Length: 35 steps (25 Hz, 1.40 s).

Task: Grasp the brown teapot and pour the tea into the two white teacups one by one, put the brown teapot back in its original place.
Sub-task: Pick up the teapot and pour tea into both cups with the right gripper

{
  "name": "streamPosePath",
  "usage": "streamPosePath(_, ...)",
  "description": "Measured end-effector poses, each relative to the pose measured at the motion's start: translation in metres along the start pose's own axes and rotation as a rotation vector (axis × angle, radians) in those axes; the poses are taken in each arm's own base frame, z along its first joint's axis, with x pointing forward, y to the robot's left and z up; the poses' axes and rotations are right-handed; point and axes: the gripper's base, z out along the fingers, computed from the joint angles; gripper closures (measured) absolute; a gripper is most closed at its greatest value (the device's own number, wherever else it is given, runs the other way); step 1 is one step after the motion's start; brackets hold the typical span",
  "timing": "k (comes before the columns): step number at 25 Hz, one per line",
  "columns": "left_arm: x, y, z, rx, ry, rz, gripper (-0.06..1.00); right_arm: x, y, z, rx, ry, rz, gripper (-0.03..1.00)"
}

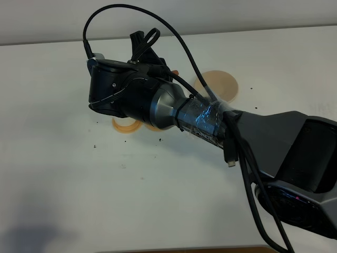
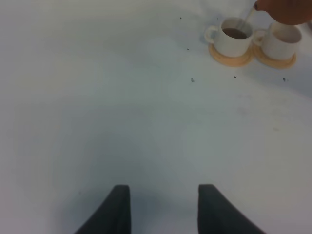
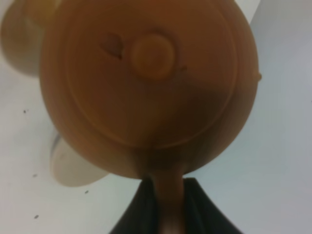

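In the right wrist view the brown teapot [image 3: 146, 78] fills the frame, lid up. My right gripper [image 3: 168, 192] is shut on its loop handle. Part of a white teacup [image 3: 73, 168] shows under it. In the left wrist view the teapot [image 2: 287, 9] hangs tilted over the two white teacups. A thin stream runs from it into one cup [image 2: 235, 36], which holds dark tea. The other cup [image 2: 282, 41] stands beside it. My left gripper [image 2: 163, 209] is open and empty, well short of the cups. The cream saucer [image 1: 216, 84] is empty.
Each cup stands on an orange-tan coaster [image 2: 229, 57]. In the high view the coasters' edges [image 1: 125, 126] show under my right wrist [image 1: 126, 89], which hides the cups. My right arm [image 1: 263, 137] crosses the white table [image 1: 63, 174] from the lower right. Dark specks dot the table.
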Motion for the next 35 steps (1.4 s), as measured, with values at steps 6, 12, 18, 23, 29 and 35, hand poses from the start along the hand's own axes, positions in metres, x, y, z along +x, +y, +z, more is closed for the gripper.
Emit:
streamPosePath(6, 0.0, 0.0, 0.0, 0.0, 0.0, 0.0, 0.58, 0.0, 0.0, 0.0, 0.001, 0.001, -0.002, 0.84)
streamPosePath(12, 0.0, 0.0, 0.0, 0.0, 0.0, 0.0, 0.58, -0.001, 0.001, 0.0, -0.016, -0.01, 0.035, 0.84)
streamPosePath(18, 0.0, 0.0, 0.0, 0.0, 0.0, 0.002, 0.58, -0.002, 0.003, 0.0, -0.038, -0.022, 0.134, 0.84)
streamPosePath(23, 0.0, 0.0, 0.0, 0.0, 0.0, 0.002, 0.58, -0.004, 0.006, 0.0, -0.075, -0.039, 0.224, 0.84)
streamPosePath(29, 0.0, 0.0, 0.0, 0.0, 0.0, 0.002, 0.58, -0.002, 0.006, -0.007, -0.14, -0.076, 0.374, 0.84)
streamPosePath(35, 0.0, 0.0, 0.0, 0.0, 0.0, 0.002, 0.58, 0.025, -0.013, -0.02, -0.256, -0.151, 0.573, 0.84)
